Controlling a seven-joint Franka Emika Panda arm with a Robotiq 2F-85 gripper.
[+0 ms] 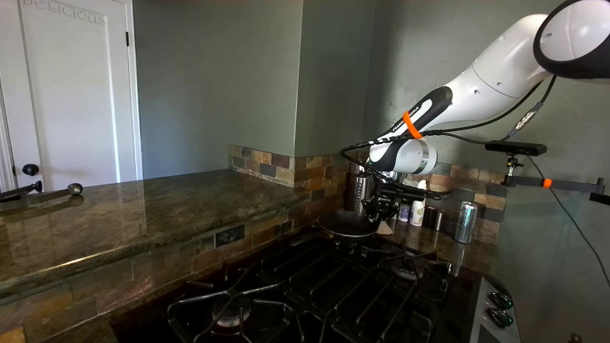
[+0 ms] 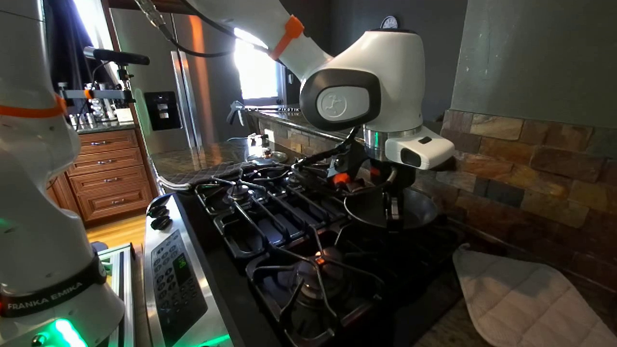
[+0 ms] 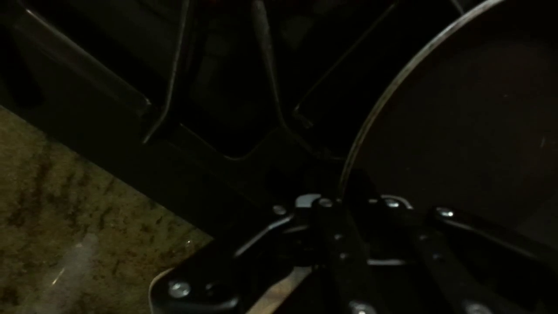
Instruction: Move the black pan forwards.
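Your gripper (image 3: 344, 189) straddles the black pan (image 1: 348, 225) rim; whether clamped, unclear. In an exterior view, stove (image 1: 355, 286) fills its six o'clock, door (image 1: 76, 100) ten.

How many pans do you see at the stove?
1: the pan, over the stove beside the tiles, with the gripper at its rim. No other pan shows there in any view.

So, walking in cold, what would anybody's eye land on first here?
Probably the big white robot arm, reaching over the stove, its black gripper at the rim of the black pan. Next, perhaps, the pale quilted pad at lower right in an exterior view, beside the stove. Then the white door lettered "Delicious", far left in an exterior view.
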